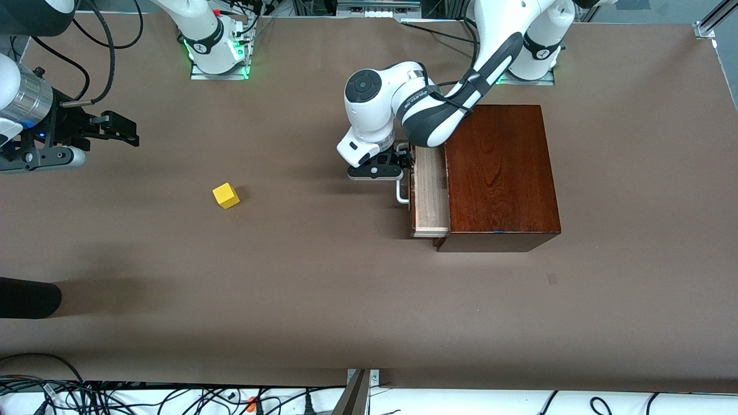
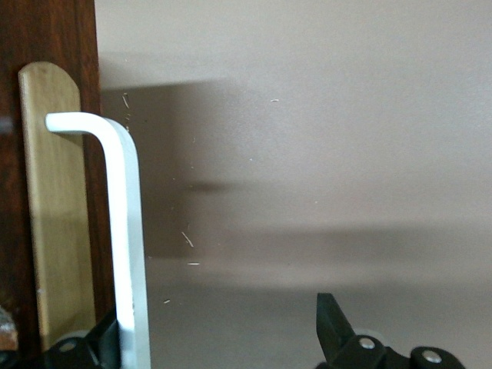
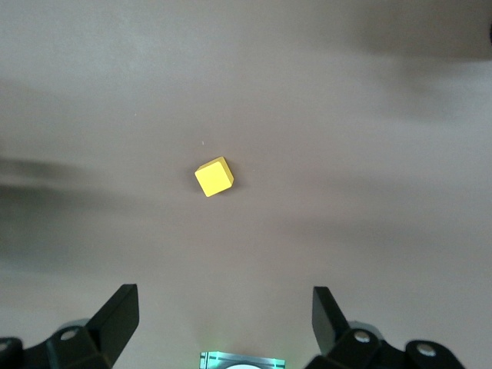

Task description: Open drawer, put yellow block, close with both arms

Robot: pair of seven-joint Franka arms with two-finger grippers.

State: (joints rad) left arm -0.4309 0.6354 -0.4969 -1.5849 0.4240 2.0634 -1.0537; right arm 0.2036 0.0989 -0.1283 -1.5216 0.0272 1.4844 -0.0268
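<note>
Drawer partly out, block waiting

My left gripper (image 1: 403, 163) has its fingers spread around the drawer (image 1: 430, 193) handle (image 2: 127, 231) for pulling; my right gripper (image 1: 124, 129) hangs released near the yellow block (image 1: 226, 195) on the bench (image 1: 346, 300).

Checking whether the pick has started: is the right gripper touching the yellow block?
Apart. The right wrist view shows the yellow block alone on the table, bare surface between it and the open right gripper above it.

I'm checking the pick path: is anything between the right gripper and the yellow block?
Nothing visible. The right gripper hangs open above bare table, and the block sits alone, well clear of the drawer.
</note>
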